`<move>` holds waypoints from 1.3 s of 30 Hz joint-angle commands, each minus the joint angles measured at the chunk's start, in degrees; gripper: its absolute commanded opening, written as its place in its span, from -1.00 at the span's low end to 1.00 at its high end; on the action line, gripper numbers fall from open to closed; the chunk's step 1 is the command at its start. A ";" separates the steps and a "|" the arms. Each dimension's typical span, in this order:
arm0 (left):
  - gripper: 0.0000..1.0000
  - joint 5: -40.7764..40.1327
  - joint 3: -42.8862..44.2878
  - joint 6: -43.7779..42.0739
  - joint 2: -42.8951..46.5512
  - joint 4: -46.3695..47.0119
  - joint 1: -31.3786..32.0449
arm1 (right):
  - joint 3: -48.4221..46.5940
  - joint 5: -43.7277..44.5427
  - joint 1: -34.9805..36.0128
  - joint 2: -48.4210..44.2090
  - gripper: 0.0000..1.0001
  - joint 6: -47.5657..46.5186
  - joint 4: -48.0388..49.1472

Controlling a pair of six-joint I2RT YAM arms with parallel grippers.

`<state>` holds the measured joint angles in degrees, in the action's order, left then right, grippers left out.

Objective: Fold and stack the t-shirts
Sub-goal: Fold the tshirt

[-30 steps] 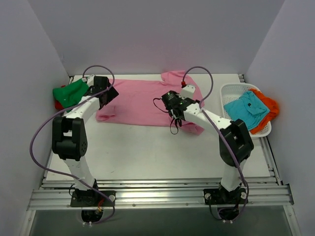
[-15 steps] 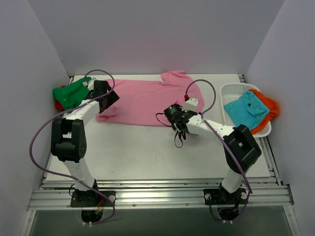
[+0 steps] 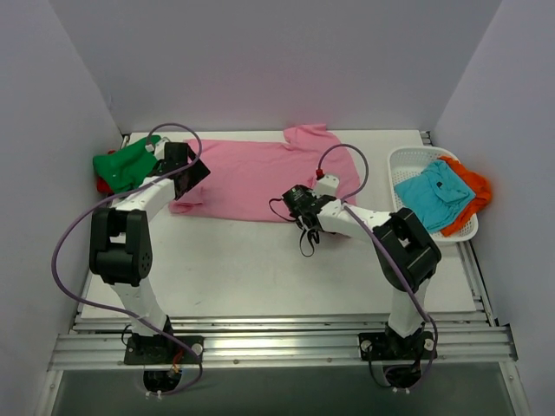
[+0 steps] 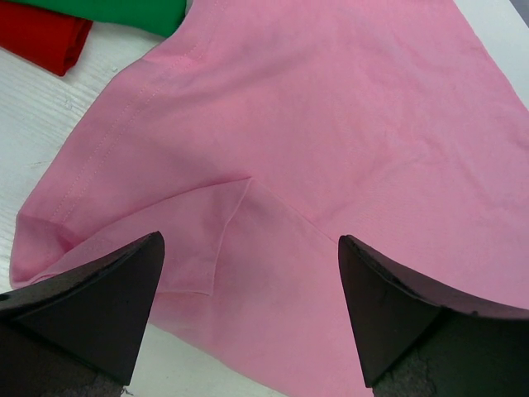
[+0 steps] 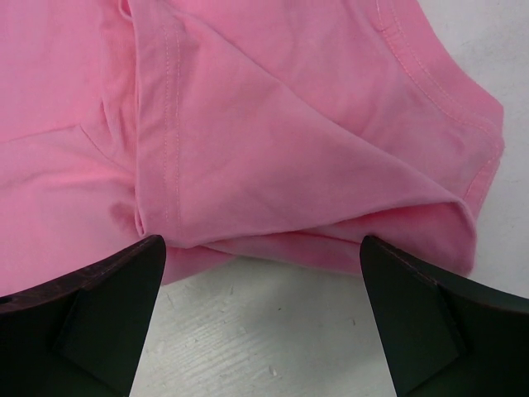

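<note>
A large pink t-shirt [image 3: 251, 169] lies spread across the back of the table. My left gripper [image 3: 196, 172] hovers open over its left end. In the left wrist view the left gripper [image 4: 250, 248] frames a folded seam of the pink t-shirt [image 4: 331, 124], with nothing held. My right gripper [image 3: 293, 201] stands open at the shirt's near edge. In the right wrist view the right gripper [image 5: 264, 248] is empty over the folded hem of the pink cloth [image 5: 289, 124] and bare table. A green t-shirt [image 3: 126, 163] lies on a red one [image 3: 102, 184] at the far left.
A white mesh basket [image 3: 401, 159] at the right edge holds a teal t-shirt [image 3: 432, 191] over an orange one [image 3: 473, 185]. The green cloth [image 4: 124, 10] and the red cloth [image 4: 45, 37] show at the left wrist view's top left. Walls enclose the table on three sides.
My right gripper has come off the shirt's right sleeve area toward the near edge and shifted a little left. The left gripper has barely moved. Both stay open.
</note>
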<state>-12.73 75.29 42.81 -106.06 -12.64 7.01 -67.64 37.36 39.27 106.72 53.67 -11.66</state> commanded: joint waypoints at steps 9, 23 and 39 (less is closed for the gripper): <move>0.92 0.34 -0.40 -0.44 2.44 3.06 -0.41 | -1.45 0.87 -5.16 1.65 0.99 -2.51 1.90; 0.93 0.08 -0.84 -0.62 3.05 3.41 -0.41 | -0.74 -0.98 -8.86 3.15 -0.04 -4.54 5.68; 0.94 0.25 -1.02 -0.71 2.61 3.94 -0.41 | -3.99 -0.54 -9.29 4.55 -1.00 -4.72 3.93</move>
<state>-12.75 74.48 42.78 -105.73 -11.40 7.01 -68.95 35.11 30.35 109.86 49.12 -5.80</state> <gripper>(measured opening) 0.968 0.007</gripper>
